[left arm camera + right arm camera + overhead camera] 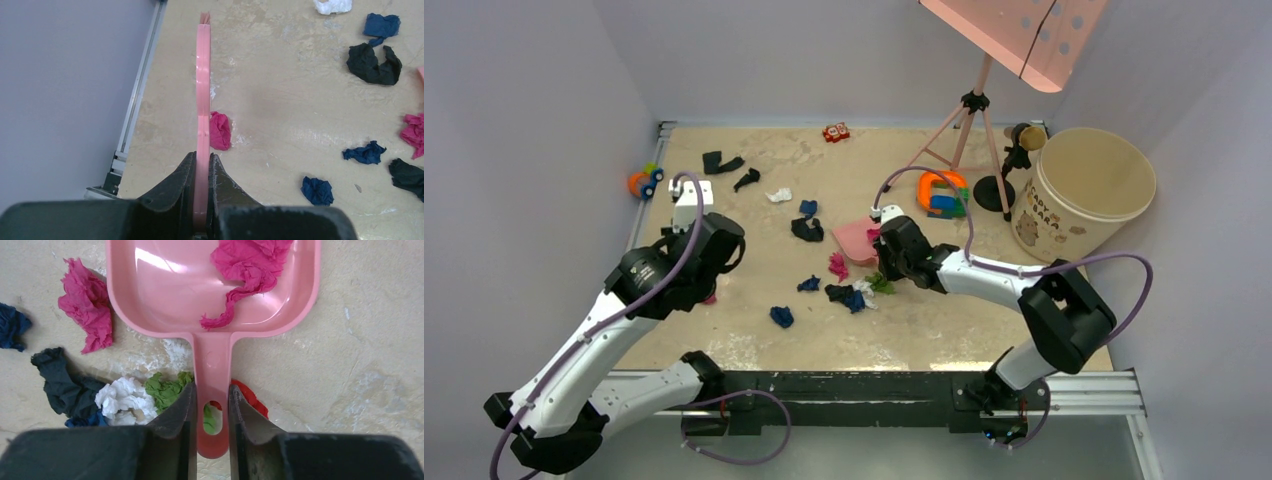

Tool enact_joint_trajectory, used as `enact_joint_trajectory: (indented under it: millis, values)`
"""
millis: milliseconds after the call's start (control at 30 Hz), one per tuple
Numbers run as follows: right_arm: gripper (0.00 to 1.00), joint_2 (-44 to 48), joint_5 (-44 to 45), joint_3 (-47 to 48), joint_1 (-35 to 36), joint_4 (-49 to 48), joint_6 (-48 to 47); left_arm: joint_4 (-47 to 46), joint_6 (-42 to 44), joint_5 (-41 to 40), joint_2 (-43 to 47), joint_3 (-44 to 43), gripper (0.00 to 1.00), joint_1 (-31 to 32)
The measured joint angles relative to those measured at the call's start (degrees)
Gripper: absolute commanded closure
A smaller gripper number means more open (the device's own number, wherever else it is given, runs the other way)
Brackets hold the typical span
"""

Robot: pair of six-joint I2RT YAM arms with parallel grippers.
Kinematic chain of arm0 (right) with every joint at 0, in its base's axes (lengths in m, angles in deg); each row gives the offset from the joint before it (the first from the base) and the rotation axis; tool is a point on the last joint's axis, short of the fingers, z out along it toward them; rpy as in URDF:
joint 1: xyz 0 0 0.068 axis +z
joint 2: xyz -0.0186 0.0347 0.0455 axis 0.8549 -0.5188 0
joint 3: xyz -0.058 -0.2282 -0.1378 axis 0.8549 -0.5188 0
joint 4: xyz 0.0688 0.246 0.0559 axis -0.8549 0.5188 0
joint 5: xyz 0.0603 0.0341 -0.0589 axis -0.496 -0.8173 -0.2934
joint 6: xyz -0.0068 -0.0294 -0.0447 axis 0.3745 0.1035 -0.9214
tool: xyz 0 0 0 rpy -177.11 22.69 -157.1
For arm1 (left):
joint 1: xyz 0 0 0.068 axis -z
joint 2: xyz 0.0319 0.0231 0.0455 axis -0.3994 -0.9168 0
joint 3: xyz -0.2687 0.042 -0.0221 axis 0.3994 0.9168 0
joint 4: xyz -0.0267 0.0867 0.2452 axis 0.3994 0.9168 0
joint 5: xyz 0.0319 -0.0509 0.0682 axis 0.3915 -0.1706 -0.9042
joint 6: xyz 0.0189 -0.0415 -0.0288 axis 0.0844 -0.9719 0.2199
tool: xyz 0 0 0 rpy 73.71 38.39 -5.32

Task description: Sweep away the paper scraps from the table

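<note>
Beige and marbled, the table is filling the floor of this grey-walled booth. Silver rails are running along its edges, and the paper scraps are lying scattered across its middle: black, dark blue, magenta, green and white. Over on the right side, the right gripper is clamping both fingers on the handle of the pink dustpan. The pan is lying flat with its mouth facing the far edge of the table, so it looks like the catcher, waiting for litter to be pushed in. One magenta strip is already sitting inside. The green and white wads are lying tucked by the handle, behind the pan, where this pose probably cannot scoop them. Now the left gripper is pinching a thin pink brush, seen edge-on with what look like bristles at its far tip. A magenta wad is lying right by the brush on the dustpan side, and that looks like a setup for a push across; whether the two are touching I cannot tell. At the far right a pink music stand is standing beside a beige tub. Toy pieces are sitting near them, with a red-and-white block at the far edge.
</note>
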Motion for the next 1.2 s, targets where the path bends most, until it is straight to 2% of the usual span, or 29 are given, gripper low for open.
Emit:
enact_joint_trajectory:
  millis: [100, 300, 467, 667, 900, 1067, 1200]
  values:
    - [1.0, 0.2, 1.1, 0.1, 0.0, 0.2, 0.2, 0.8, 0.0, -1.8, -0.6, -0.5, 1.0, -0.4]
    - [1.0, 5.7, 2.6, 0.3, 0.0, 4.2, 0.3, 1.7, 0.5, -4.0, -2.9, -0.6, 1.0, -1.3]
    - [1.0, 11.6, 1.7, 2.0, 0.0, 10.9, 1.0, 1.2, 2.5, -5.7, -4.4, -0.6, 1.0, -2.5]
    - [1.0, 12.3, -2.4, 6.9, 0.0, 22.9, 2.7, 3.9, 2.4, -7.8, -12.5, -1.3, 1.0, -5.2]
    - [1.0, 13.7, -1.0, 12.8, 0.1, 35.4, 4.7, 3.2, 4.9, -6.8, -18.1, -1.3, 1.0, -10.3]
    - [1.0, 18.9, 0.7, 13.0, 0.1, 37.5, 5.9, 2.2, 6.6, -4.9, -20.2, -1.0, 1.0, -12.5]
    - [1.0, 25.4, 1.2, 13.0, 0.1, 37.1, 6.4, 2.2, 6.7, -1.0, -27.8, -1.1, 1.0, -12.6]
